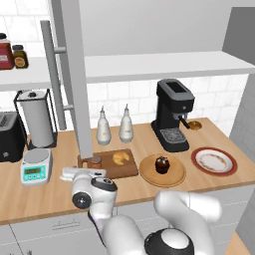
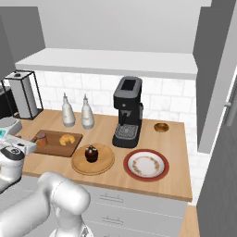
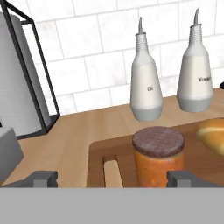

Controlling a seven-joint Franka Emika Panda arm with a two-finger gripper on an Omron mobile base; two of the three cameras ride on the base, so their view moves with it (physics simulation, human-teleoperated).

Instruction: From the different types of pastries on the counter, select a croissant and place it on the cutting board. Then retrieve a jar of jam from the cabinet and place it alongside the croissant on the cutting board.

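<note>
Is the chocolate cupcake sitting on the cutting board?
No, the chocolate cupcake sits on the round wooden plate, beside the cutting board.

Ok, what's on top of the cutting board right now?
The jar of jam stands upright near the slot end of the cutting board, with the croissant beside it. The board's near edge is hidden below the hand view.

On the counter (image 1: pixel 60 191) lies the board (image 1: pixel 130 170), with the jar (image 1: pixel 95 161) at its left end and the croissant (image 1: pixel 120 158) to the right of it. Two bottles (image 1: pixel 103 127) stand behind the board. Right of the board is a plate (image 1: pixel 149 173) carrying the cupcake (image 1: pixel 162 164), with the coffee machine (image 1: pixel 172 114) behind.
</note>
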